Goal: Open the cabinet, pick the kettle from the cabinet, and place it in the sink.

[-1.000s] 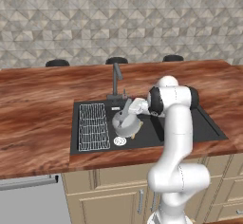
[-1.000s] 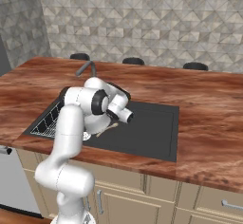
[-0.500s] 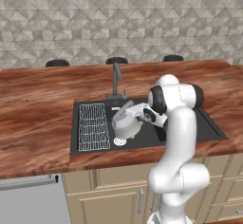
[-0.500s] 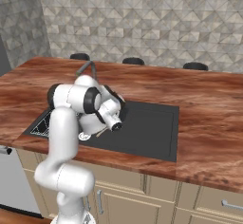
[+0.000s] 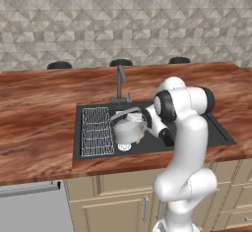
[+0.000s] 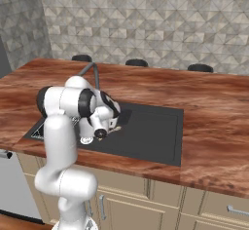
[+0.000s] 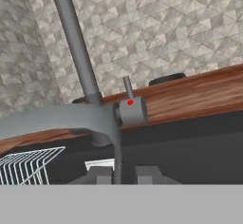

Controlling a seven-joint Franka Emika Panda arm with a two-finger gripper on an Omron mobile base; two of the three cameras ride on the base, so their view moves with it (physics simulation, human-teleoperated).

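Kettle: one silver-grey kettle [image 5: 128, 129] sits in the black sink [image 5: 216, 130], in the left half of the basin, just right of the wire rack. Its arched handle [image 5: 126, 114] runs over the top.
Kettle in the hand view: the grey handle [image 7: 57, 117] sweeps across the middle of the picture from 9 o'clock and drops down between the two finger tips.
Claw: the gripper [image 7: 121, 175] has its two dark tips drawn close on either side of the kettle's handle, pinching it. From the left base view the hand [image 5: 156, 123] is at the kettle's 3 o'clock, touching it.
Writing: no brand, label or lettering readable on the kettle, sink or arm.
Sink: one rectangular black basin, set into the countertop; the right half lies bare and dark.
Wire rack: one grey rack [image 5: 96, 137], at the kettle's 9 o'clock, inside the basin.
Drain: one pale round drain [image 5: 124, 147], at the kettle's 6 o'clock, just beside its base.
Faucet: one slim dark faucet [image 5: 120, 82], at the kettle's 12 o'clock on the sink's far rim.
Tap lever: one small grey block with a red dot [image 7: 131, 109], beside the faucet's stem.
Countertop: one reddish-brown wood-grain top [image 5: 34, 123] all round the sink.
Stools: three dark round tops [image 5: 120, 62] along the counter's far edge.
Back wall: grey patterned tile [image 5: 123, 19].
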